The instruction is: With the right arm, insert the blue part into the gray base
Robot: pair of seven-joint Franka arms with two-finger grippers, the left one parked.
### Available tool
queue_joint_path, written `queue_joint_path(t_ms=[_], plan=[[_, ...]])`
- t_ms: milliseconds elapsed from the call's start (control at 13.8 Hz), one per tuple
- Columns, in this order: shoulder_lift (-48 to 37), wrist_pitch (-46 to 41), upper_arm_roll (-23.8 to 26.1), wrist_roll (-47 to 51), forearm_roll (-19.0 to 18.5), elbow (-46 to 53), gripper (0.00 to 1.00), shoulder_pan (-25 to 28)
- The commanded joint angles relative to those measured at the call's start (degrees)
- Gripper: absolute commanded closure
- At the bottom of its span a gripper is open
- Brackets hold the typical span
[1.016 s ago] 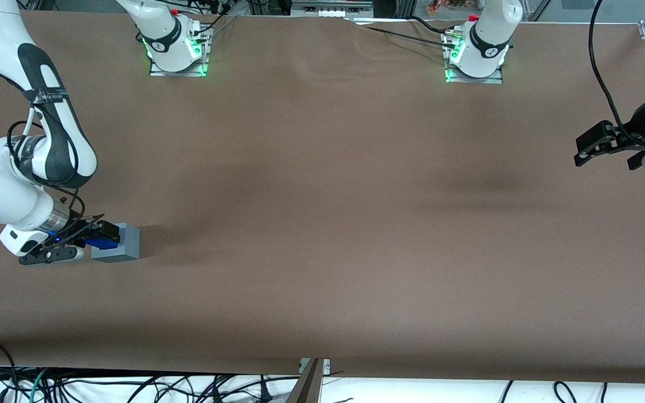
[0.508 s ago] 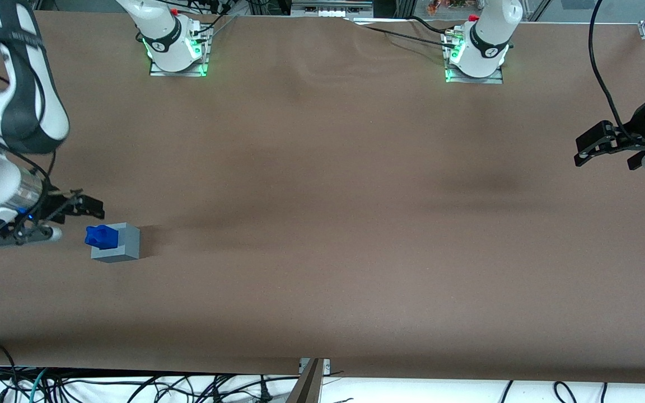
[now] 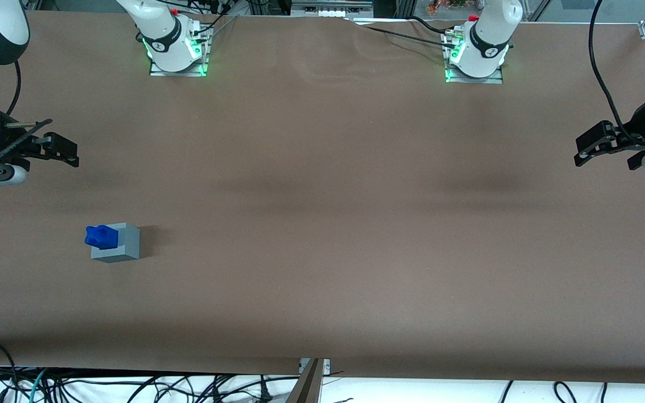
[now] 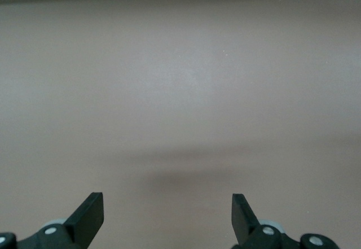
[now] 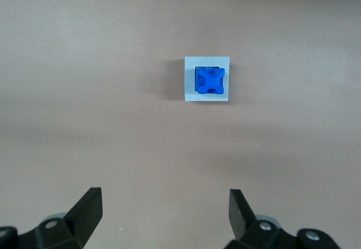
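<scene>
The blue part point(image 3: 100, 236) sits in the recess on top of the gray base point(image 3: 122, 245), which rests on the brown table toward the working arm's end. My right gripper point(image 3: 56, 150) is open and empty. It hangs high above the table, farther from the front camera than the base and apart from it. In the right wrist view the blue part point(image 5: 210, 81) shows seated inside the gray base point(image 5: 190, 91), small and well below the open gripper point(image 5: 163, 205).
The two arm mounts with green lights point(image 3: 177, 53) point(image 3: 475, 59) stand at the table's edge farthest from the front camera. Cables point(image 3: 132, 386) lie below the table's near edge. The brown table cover point(image 3: 322, 224) spreads around the base.
The gripper, around the blue part on the base one second ago, has let go, risen and moved away from the front camera. The blue part stays in the base.
</scene>
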Motion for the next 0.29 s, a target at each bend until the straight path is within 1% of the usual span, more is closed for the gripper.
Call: queue_joint_path(t_ms=[0, 218], plan=[[0.52, -0.66, 0.38, 0.86, -0.14, 1.12, 0.01, -0.30], [0.25, -1.28, 1.35, 0.86, -0.14, 1.47, 0.01, -0.30]])
